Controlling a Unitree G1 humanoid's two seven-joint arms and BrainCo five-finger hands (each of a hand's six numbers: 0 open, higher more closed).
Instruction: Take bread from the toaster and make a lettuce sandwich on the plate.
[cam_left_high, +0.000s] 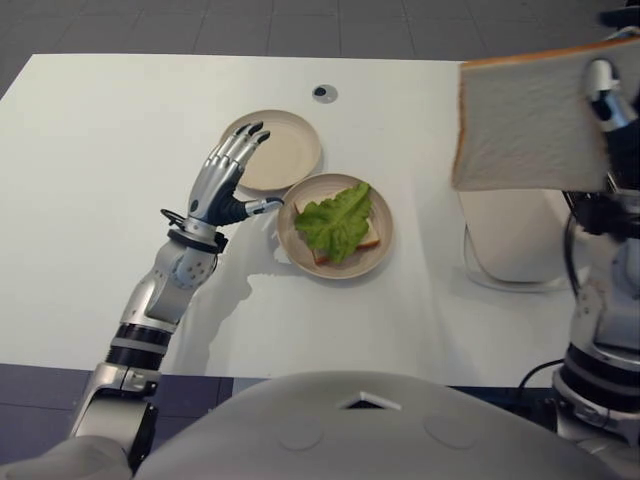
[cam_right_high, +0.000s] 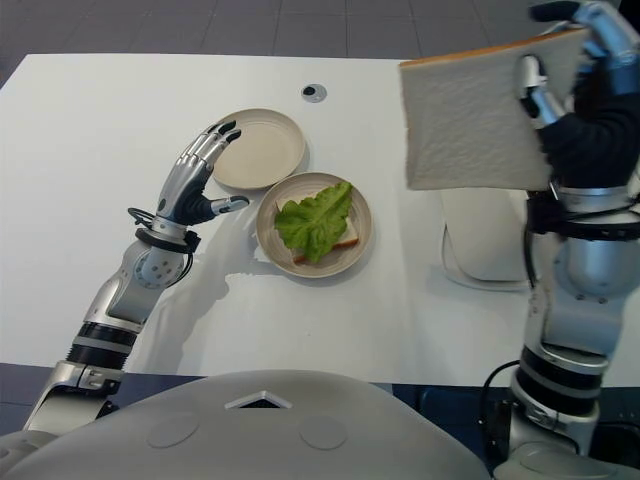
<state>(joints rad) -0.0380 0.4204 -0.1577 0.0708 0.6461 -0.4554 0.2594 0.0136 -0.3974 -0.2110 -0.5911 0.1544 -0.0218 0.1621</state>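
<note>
The right hand (cam_right_high: 582, 100) is pinching a bread slice (cam_right_high: 470, 115) upright above the toaster (cam_right_high: 490, 235), probably lifting it clear. Farther out, the plate (cam_right_high: 268, 240) is carrying lettuce (cam_right_high: 312, 220) on a bottom slice (cam_right_high: 345, 240). The left hand (cam_right_high: 195, 175) is hovering spread beside it, fingertips over an empty plate (cam_right_high: 265, 150).

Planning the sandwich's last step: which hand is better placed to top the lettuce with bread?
Right. The right hand holds the white square bread slice, raised above the white toaster. The left hand is empty, fingers open, beside the round beige plate with the green lettuce leaf.
</note>
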